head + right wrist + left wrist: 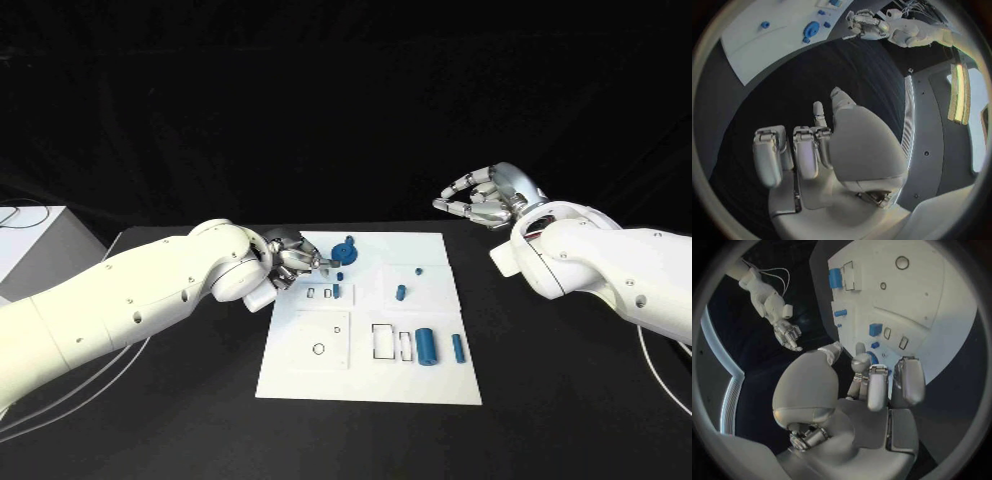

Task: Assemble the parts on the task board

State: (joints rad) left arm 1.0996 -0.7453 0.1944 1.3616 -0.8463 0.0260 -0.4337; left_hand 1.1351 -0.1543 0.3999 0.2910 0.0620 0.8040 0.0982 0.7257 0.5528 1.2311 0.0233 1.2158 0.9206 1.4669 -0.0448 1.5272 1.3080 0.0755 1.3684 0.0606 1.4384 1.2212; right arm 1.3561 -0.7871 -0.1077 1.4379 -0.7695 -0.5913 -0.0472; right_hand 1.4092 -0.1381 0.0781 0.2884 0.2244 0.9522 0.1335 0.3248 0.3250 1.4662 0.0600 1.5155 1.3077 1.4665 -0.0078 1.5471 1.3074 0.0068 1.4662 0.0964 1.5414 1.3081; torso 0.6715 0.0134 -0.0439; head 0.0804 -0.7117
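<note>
I see the black bench (173, 420) under a dark backdrop, the white task board (368, 375) at its middle carrying blue parts: a round disc (345, 251) at the far edge, cylinders (428, 346) nearer me. My left hand (293, 256) is at the board's far left corner, fingers curled beside the disc; whether it grips anything I cannot tell. The right wrist view shows my right hand (811, 150) empty, fingers curled in over bare bench.

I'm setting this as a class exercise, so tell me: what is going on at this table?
A two-armed robot is assembling small blue parts on a white task board. Its left hand is at the board's far left edge, fingertips close to a round blue gear-like part; whether it grips anything cannot be told. The right hand hovers off the board, fingers curled, holding nothing. A blue cylinder lies on the board.
</note>
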